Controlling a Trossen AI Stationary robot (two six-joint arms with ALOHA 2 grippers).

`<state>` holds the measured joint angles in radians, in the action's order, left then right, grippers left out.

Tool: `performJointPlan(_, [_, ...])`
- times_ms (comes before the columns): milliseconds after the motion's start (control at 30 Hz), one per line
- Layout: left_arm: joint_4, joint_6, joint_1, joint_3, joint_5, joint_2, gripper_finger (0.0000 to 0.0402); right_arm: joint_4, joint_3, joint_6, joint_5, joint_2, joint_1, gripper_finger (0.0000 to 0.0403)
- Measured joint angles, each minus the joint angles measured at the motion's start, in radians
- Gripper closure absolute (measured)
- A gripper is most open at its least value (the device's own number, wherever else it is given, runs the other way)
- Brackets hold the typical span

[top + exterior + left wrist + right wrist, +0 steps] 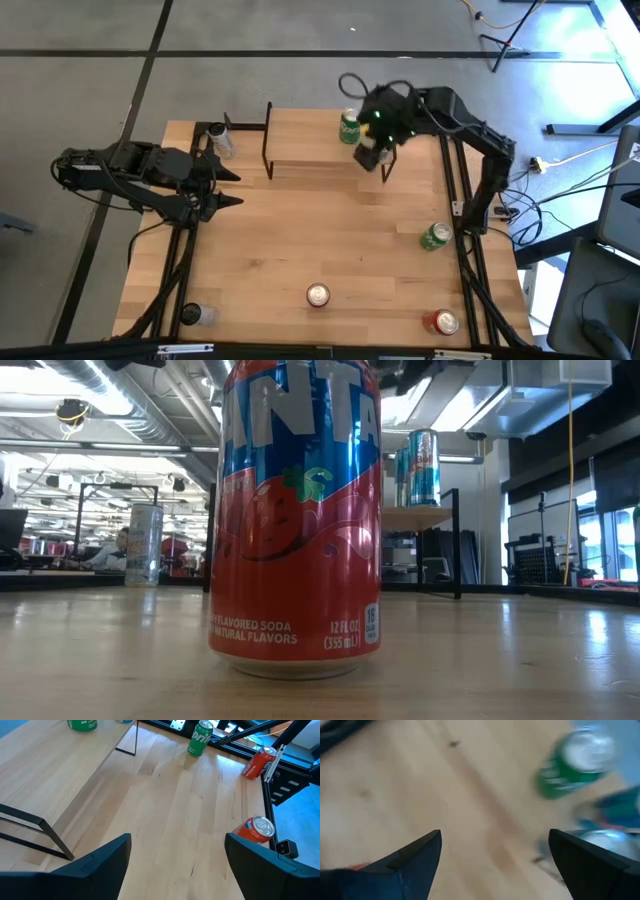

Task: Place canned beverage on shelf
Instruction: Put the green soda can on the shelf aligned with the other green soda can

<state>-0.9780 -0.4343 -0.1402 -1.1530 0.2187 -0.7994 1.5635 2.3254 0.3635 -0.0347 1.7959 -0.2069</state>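
Over the far right end of the low wood-topped shelf with thin black metal legs point(320, 152), the right gripper point(376, 152) hangs with its jaws spread and nothing between them. A green soda can point(349, 127) stands upright on the plank top, just beside the gripper at about ten o'clock from it in the overhead view. In the right wrist view the same green can point(572, 765) shows ahead of the parted fingers point(415, 857), clear of them, with blurred blue-and-silver cans close by it that cannot be told apart.

The cans yet to be shelved wait on the light wooden table point(300, 240). A second green can point(434, 236) stands near the right edge, at roughly five o'clock from the right gripper. A red strawberry soda can point(318, 295) sits at the near edge, centre, and a red can point(441, 322) stands upright in the near right corner.

The second green can looks the likeliest next pick: upright, its long axis vertical, and on the right arm's own side, so the right gripper is nearer than the left.

The left gripper point(228, 187) waits at the table's left edge, jaws wide and empty, pointing right across the open table.
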Motion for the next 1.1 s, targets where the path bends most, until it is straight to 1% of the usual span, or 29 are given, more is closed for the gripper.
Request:
performJointPlan(100, [-0.001, 0.0, 0.0, 0.0, -0.004, 0.0, 0.0093, 0.004, -0.03, 0.05, 0.053, -0.033, 0.077, 0.005])
performJointPlan(233, [-0.002, 0.001, 0.0, 0.0, -0.003, 0.0, 0.0093, 0.005, -0.154, 0.136, 0.053, -0.093, 0.155, 0.0049])
performJointPlan(400, [-0.007, 0.001, 0.0, 0.0, -0.004, 0.0, 0.0093, 0.004, -0.407, 0.294, 0.0, -0.241, 0.201, 0.0049])
performJointPlan(533, [-0.017, 0.002, 0.0, 0.0, -0.003, 0.0, 0.0093, 0.005, -0.625, 0.455, 0.002, -0.37, 0.236, 0.0049])
performJointPlan(700, [-0.024, 0.002, 0.0, 0.0, -0.003, 0.0, 0.0093, 0.01, -0.865, 0.674, 0.043, -0.514, 0.289, 0.0049])
performJointPlan(867, [-0.024, 0.008, 0.0, 0.0, -0.003, 0.0, 0.0093, 0.01, -1.045, 0.848, 0.097, -0.576, 0.344, 0.0049])
performJointPlan(967, [-0.024, 0.026, 0.0, 0.0, -0.003, 0.0, 0.0094, 0.009, -1.128, 0.894, 0.139, -0.581, 0.366, 0.0049])
performJointPlan(1100, [-0.024, 0.026, 0.0, 0.0, -0.003, 0.0, 0.0094, 0.009, -1.221, 0.925, 0.168, -0.581, 0.372, 0.0049])
